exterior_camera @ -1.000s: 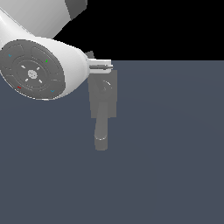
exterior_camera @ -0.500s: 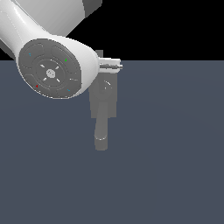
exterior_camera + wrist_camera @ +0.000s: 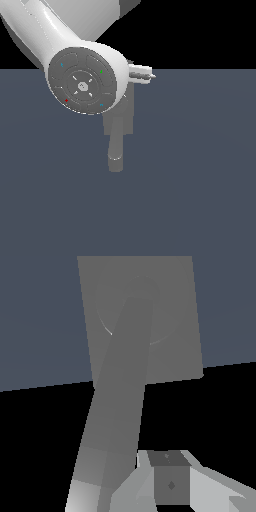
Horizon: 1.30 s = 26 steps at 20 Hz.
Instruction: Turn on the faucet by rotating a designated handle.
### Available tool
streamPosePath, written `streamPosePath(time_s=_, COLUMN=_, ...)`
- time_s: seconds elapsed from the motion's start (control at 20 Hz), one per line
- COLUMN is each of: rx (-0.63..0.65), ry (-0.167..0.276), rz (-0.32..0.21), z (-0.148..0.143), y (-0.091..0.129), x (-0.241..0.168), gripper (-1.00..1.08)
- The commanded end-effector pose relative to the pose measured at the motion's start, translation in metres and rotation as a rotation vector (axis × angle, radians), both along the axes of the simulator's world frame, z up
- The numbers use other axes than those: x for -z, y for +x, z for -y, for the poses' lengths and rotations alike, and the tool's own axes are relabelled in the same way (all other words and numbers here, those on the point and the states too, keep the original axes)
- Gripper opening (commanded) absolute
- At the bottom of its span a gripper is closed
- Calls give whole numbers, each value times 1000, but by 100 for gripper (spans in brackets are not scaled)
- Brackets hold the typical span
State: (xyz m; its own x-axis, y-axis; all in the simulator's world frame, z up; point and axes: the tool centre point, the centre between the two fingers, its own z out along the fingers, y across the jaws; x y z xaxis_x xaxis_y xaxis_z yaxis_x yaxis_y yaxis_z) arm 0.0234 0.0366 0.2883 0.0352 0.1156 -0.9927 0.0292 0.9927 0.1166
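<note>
The faucet is matte grey. In the exterior view its back plate (image 3: 125,120) shows only below my arm, and the thick round-ended handle (image 3: 117,155) points toward the camera. The hub is hidden there. My gripper (image 3: 146,75) pokes out past the arm, above the plate. In the wrist view the plate (image 3: 175,331) and round hub (image 3: 131,308) show, and a long grey bar (image 3: 117,406) runs from the hub toward the camera. It is the handle. My gripper (image 3: 170,483) sits close beside the bar's near end. Its fingers look closed together, holding nothing.
My arm's large round white link (image 3: 85,82) fills the upper part of the exterior view, toward its left, and covers the top of the faucet. The dark blue-grey floor (image 3: 200,190) spreads around the faucet, and black background lies beyond it.
My arm has swung toward the exterior view's right and now covers the hub and upper plate. The gripper tip has moved right with it. The faucet has not moved.
</note>
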Motion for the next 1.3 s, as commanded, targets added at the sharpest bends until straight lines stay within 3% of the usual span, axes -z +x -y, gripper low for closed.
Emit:
streamPosePath(time_s=0.0, rx=-18, ry=4, rz=11, z=1, y=0, x=0, gripper=-100)
streamPosePath(time_s=1.2, rx=-67, ry=-95, rz=-31, z=72, y=12, x=6, gripper=-100)
streamPosePath(time_s=1.25, rx=-24, ry=-43, rz=42, z=48, y=34, x=15, gripper=-100)
